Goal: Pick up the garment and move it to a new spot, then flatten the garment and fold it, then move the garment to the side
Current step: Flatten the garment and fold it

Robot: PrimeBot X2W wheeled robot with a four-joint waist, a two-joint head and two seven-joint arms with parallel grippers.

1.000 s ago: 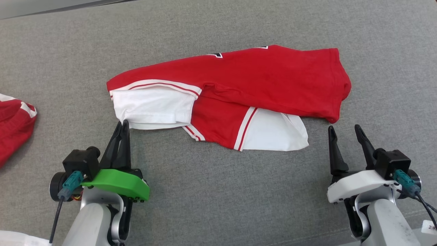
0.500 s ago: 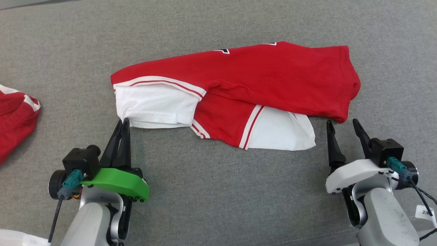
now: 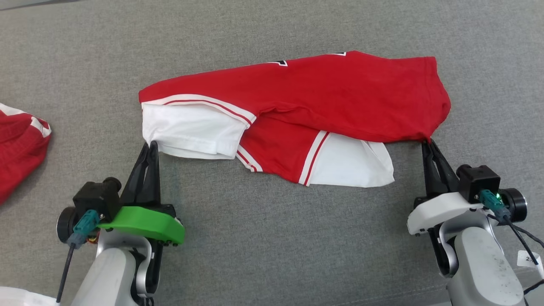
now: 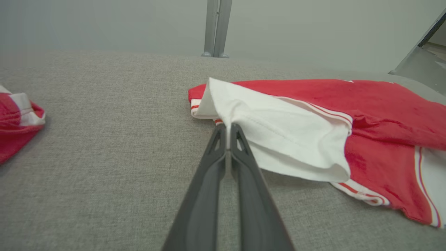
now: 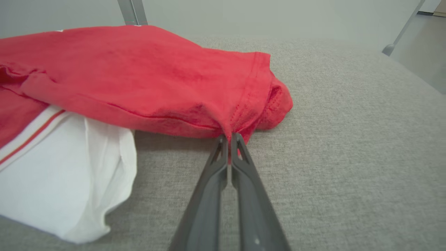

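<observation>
Crosswise, garment (image 3: 340, 93) corners in both claws (image 3: 149, 145) (image 3: 427, 144)

Table (image 3: 263, 246): covered in grey woven fabric, flat and even. Garment (image 3: 331, 93): red with white panels and red-and-white striped trim, lying folded over itself across the middle of the surface, its near left corner raised slightly. Second red-and-white cloth (image 3: 17, 144): bunched, well apart to the garment's left, partly cut off at the frame edge.
</observation>
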